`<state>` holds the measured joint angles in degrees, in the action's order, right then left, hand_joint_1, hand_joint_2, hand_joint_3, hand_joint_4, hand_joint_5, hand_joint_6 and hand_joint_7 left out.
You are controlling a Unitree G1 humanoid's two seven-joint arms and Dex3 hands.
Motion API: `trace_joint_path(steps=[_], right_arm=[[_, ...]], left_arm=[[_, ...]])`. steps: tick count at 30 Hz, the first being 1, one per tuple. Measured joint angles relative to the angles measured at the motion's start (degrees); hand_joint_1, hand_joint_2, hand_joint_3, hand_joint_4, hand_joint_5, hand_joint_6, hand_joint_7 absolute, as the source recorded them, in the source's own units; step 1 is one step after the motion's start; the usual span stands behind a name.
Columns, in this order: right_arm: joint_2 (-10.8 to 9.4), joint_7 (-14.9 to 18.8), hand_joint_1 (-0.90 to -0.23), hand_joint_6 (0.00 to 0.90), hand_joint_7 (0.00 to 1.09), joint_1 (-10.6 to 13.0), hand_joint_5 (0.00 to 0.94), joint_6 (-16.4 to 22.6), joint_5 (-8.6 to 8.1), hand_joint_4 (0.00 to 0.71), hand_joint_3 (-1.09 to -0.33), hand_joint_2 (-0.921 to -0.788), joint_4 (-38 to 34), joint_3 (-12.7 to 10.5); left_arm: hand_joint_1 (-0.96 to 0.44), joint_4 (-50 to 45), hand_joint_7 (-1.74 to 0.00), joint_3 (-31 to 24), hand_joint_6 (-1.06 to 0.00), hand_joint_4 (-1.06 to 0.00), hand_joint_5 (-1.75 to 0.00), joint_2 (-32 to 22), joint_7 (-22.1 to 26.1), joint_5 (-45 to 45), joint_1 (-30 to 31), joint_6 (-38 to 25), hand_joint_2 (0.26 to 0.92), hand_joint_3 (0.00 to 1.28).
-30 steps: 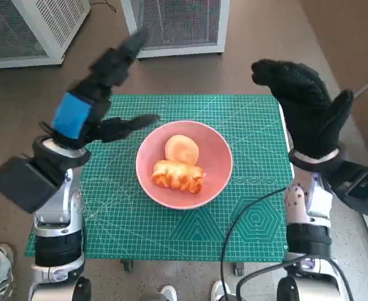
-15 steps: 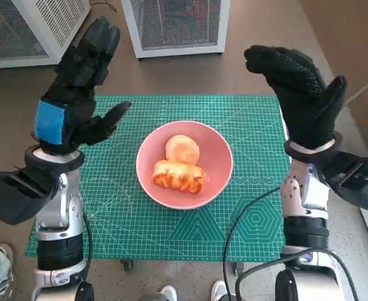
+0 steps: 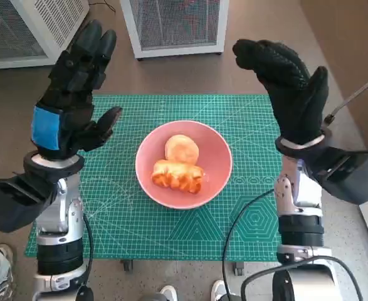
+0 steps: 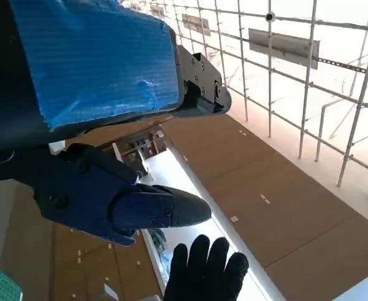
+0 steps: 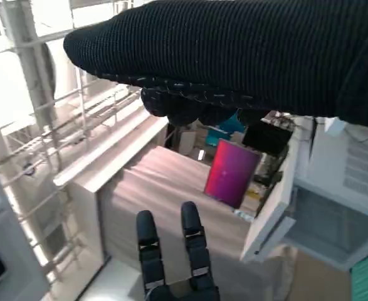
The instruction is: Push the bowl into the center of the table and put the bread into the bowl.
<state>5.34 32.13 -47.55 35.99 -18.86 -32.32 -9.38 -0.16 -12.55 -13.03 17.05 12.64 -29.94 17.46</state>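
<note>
Bowl (image 3: 184, 164) sits near mid-surface (image 3: 246, 219) with the bread (image 3: 177, 175) inside; task judged complete. Left robot hand (image 3: 71, 94) and right robot hand (image 3: 290, 88) are raised, spread, empty; nothing further needed beyond lowering them clear.

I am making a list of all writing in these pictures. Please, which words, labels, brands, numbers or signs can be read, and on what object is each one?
Green cutting mat: white grid lines, shapes and tiny print near the pink bowl, too small to read.
Hanging panel in the left wrist view: too blurred to read.
Magenta panel in the right wrist view: no readable text.
Blue tape on the left robot hand: no writing visible.
Nothing can be quoted.
</note>
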Motion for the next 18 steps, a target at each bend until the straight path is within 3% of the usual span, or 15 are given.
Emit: trace_joint_path(steps=[18], right_arm=[[0.34, -0.39, -0.612, 0.377, 0.03, -1.15, 0.007, 0.52, 0.30, 0.248, -0.589, -0.921, -1.79, 0.17]], left_arm=[[-0.65, -0.21, -0.06, 1.43, -0.31, -0.26, -0.01, -0.52, -0.54, -0.97, 0.00, -1.29, 0.921, 0.37]])
